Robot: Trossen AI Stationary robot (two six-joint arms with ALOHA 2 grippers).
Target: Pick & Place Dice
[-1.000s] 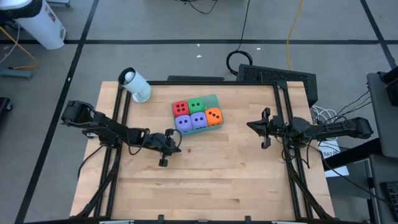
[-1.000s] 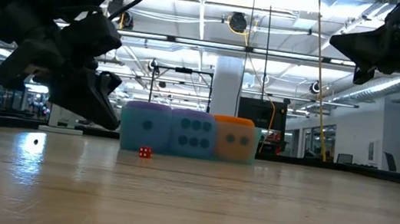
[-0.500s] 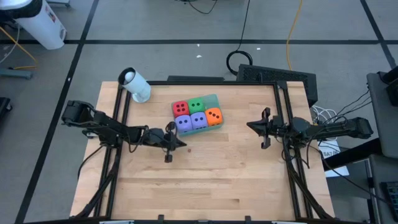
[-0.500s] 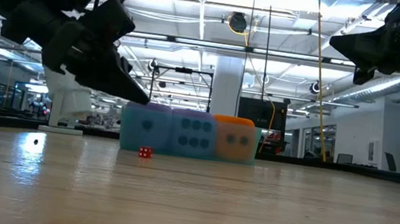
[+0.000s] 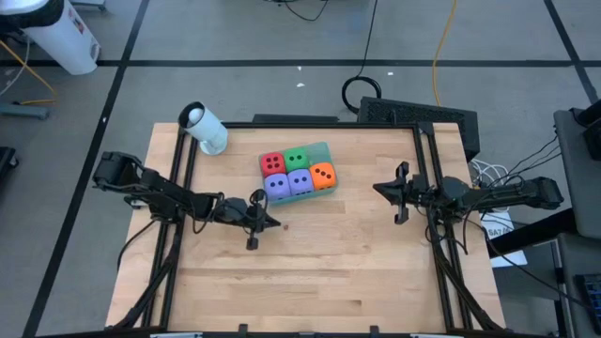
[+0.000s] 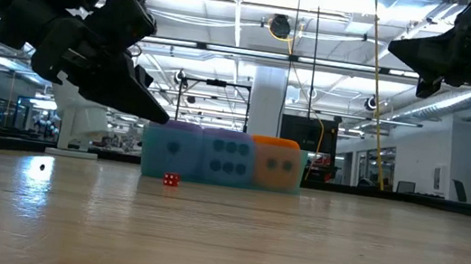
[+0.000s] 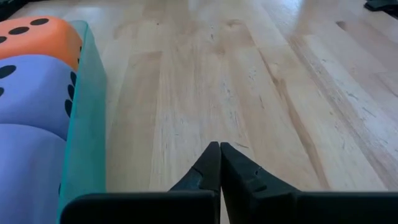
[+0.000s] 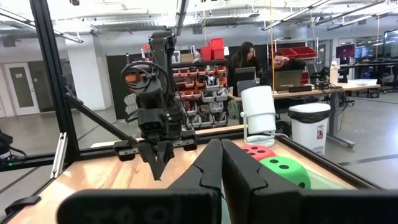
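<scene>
my left gripper point(image 5: 260, 218) pinched closed, empty, centre-left of high view | right gripper point(image 5: 398, 193) closed, waits centre-right | dice point(image 5: 298, 172) packed in teal tray point(image 5: 325, 150) upper centre | tiny red die point(image 6: 171, 179) loose on table | tip: open before descending, centre over it

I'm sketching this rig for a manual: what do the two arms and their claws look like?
Both arms are dark, nearly black, built of slim jointed segments with black cables looped along them. The left claw and the right claw each end in two narrow, flat black fingers tapering to a point from a wide black crossbar. No markings show.
</scene>
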